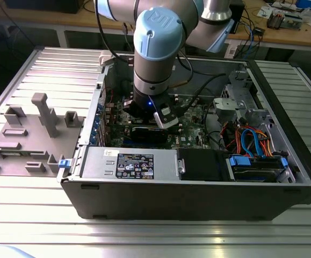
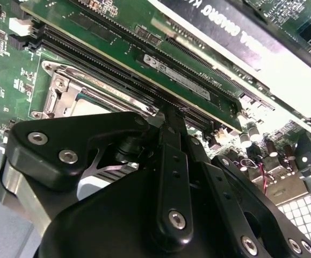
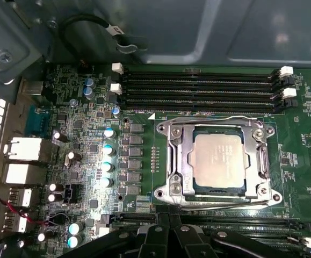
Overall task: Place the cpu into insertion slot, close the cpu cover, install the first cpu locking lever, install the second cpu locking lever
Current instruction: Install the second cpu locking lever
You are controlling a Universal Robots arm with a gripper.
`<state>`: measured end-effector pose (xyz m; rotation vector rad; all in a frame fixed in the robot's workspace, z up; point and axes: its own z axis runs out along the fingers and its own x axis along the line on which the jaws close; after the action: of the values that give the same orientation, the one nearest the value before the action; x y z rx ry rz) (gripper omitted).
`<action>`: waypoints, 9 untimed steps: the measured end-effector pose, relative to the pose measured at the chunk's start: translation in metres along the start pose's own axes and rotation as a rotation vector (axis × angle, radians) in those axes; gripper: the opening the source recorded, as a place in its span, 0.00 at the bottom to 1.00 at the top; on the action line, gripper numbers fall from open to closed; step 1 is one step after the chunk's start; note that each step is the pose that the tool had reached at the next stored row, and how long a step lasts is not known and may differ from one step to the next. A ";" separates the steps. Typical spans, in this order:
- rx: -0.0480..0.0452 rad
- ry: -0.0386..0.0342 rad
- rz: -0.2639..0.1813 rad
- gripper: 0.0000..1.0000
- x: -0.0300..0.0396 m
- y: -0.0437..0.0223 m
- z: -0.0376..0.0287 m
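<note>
motherboard inside open computer case | cpu seated in socket, cpu cover down around it (both levers look latched) | end effector just beside socket's near edge, fingers together, holding nothing

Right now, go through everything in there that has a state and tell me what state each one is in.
cpu: seated in the socket, metal top facing up.
cpu cover: down flat around the cpu, framing it.
locking levers: lying along the socket edges; latched or not, cannot tell.
memory slots: unfilled on the far side of the socket, a module in one on the near side, white end clips in place.
computer case: side panel off, inside exposed.
hand: low over the motherboard beside the socket.
</note>
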<state>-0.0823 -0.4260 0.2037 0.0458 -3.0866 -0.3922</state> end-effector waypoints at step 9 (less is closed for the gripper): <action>-0.0002 0.0010 0.001 0.11 0.0011 0.0016 0.0030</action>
<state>-0.0835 -0.4237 0.2013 0.0449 -3.0856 -0.3922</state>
